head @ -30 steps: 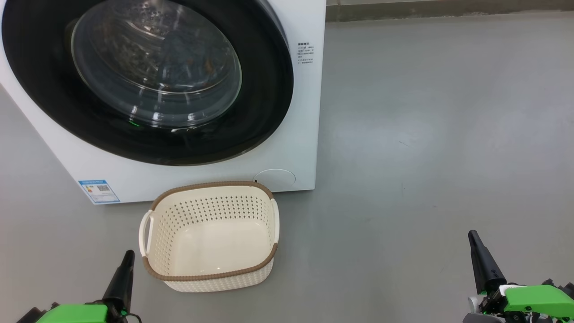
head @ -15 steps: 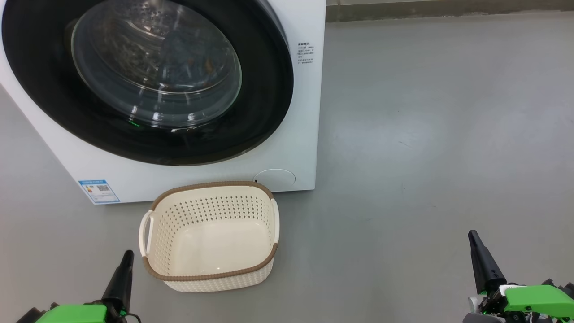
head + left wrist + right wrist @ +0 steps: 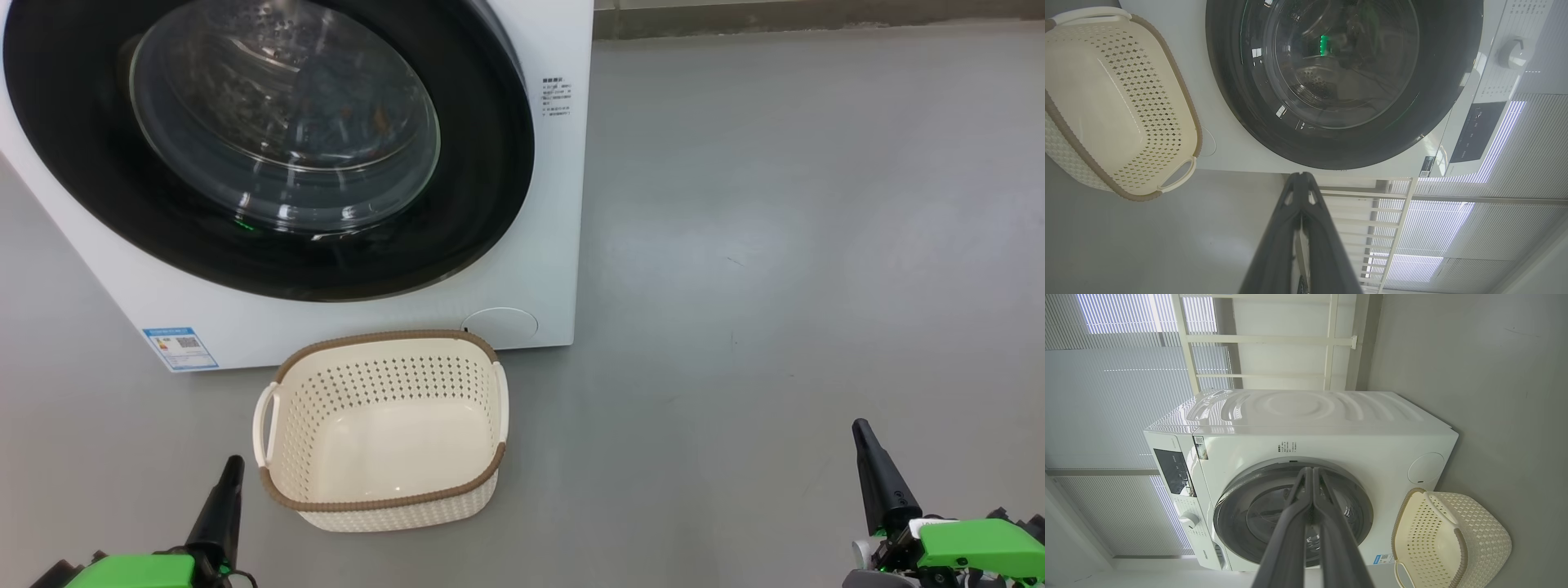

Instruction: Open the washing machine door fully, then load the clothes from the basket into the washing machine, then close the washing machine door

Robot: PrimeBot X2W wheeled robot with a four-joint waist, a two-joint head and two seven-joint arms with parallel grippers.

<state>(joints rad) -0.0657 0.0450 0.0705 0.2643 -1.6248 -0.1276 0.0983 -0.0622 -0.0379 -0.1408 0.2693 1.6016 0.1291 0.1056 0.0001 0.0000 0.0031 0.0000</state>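
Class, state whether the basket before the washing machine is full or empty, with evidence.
Empty: in the head view the basket shows its bare cream floor and perforated walls, nothing lying inside.

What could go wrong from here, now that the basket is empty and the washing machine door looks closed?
1. The washing machine door sits flush, but a latch cannot be seen; it may spring open if it did not catch.
2. The basket stands close below the door, so any reopening swing or forward drive might hit it.
3. The shut left gripper hangs near the basket's handle and could nudge it.
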